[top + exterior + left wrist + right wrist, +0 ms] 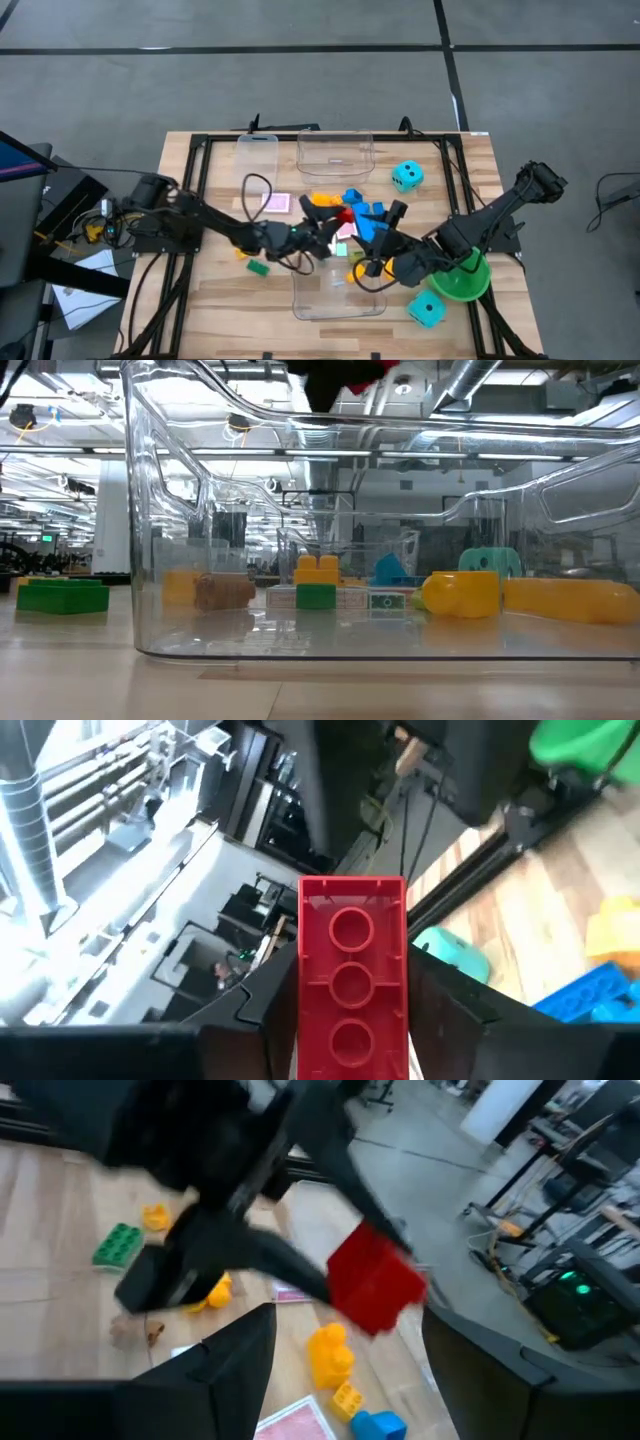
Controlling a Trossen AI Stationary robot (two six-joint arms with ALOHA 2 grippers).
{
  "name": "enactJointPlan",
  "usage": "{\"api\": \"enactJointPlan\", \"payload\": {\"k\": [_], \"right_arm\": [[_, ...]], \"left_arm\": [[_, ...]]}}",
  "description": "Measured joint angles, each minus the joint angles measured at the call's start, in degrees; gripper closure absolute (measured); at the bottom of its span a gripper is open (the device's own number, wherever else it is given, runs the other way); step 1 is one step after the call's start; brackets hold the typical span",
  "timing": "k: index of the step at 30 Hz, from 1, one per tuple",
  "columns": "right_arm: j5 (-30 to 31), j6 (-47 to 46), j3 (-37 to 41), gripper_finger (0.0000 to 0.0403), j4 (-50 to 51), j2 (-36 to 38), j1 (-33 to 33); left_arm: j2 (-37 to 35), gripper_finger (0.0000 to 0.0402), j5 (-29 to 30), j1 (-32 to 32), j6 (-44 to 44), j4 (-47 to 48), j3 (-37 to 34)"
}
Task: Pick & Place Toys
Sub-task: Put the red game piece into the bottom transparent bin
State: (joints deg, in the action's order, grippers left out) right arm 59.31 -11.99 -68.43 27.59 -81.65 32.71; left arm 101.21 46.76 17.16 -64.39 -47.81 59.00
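Red brick (350, 982) sits clamped in my left tool (328, 235) above the toy pile; right tool (375, 262) open, holding nothing.

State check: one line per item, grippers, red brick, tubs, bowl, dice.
left gripper: jaws shut on the red brick, raised over the toy pile
red brick: held, off the table, hollow underside visible
right gripper: jaws open, empty, beside the pile
near clear tub: upright, toys inside
far clear tub: upright, no toys inside
green bowl: upright, partly under the right arm
two cyan dice: resting on table, apart from each other
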Motion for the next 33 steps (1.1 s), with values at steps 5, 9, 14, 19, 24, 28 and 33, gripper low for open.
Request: {"api": "enactJointPlan", "payload": {"k": [5,9,14,19,24,28,33], "right_arm": [[2.3,0.0,0.0,0.0159,0.0,0.0,1.2],[2.3,0.0,0.0,0.0159,-0.3,0.0,1.4],[3.2,-1.3,0.0,0.0159,-0.9,0.0,0.8],[7.7,-4.4,0.0,0.0159,-0.9,0.0,0.9],[8.3,-6.6,0.0,0.0159,-1.1,0.0,0.6],[8.2,-7.5,0.0,0.0159,-1.6,0.0,-0.6],[5.8,-6.8,1.3,0.0159,-4.5,-0.1,-3.1]], "left_arm": [[2.7,0.0256,0.5,0.0,-1.4,-0.4,2.0],[2.8,0.0245,1.3,-0.2,-1.4,-3.4,2.0],[2.8,0.0267,1.5,0.4,-1.4,-6.0,2.1],[2.8,0.0257,1.4,0.6,-1.4,-5.9,2.1],[2.8,0.0249,1.4,0.6,-1.4,-5.8,2.1],[2.8,0.0262,1.4,0.6,-1.4,-5.8,2.1],[2.8,0.0253,1.3,0.6,-1.4,-5.8,2.1]]}}
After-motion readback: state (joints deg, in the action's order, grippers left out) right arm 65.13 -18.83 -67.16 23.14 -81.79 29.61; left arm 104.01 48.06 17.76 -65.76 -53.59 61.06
